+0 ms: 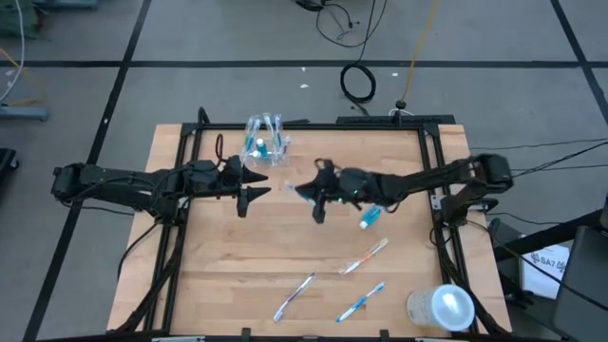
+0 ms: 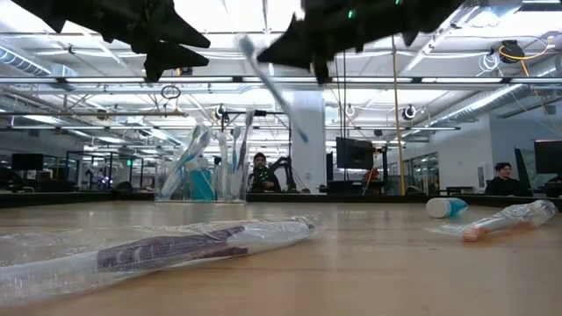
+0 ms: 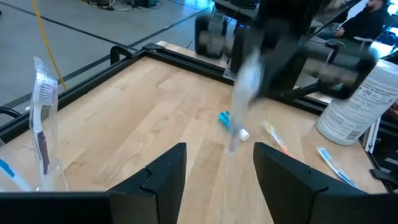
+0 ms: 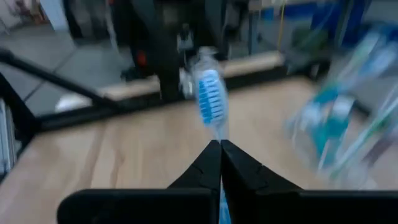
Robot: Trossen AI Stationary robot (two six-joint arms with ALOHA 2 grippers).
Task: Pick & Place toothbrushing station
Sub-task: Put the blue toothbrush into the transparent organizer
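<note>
1. Overhead, the right arm reaches in from the right edge toward the table's middle, its right gripper point(image 1: 318, 201) raised off the wood.
2. Its fingers are pinched tight on a toothbrush point(image 4: 209, 98), blue-and-white bristle head sticking out past the fingertips.
3. Opposite it, the left arm stretches in from the left, and the left gripper point(image 1: 249, 193) hangs with fingers about half open, holding nothing.
4. Behind the grippers, near the far edge, stands the clear cup point(image 1: 266, 142) with brushes in it.
5. One toothpaste tube point(image 1: 370, 218) lies just beside the right arm; three more toothbrushes point(image 1: 364, 256) lie nearer the front edge.
</note>
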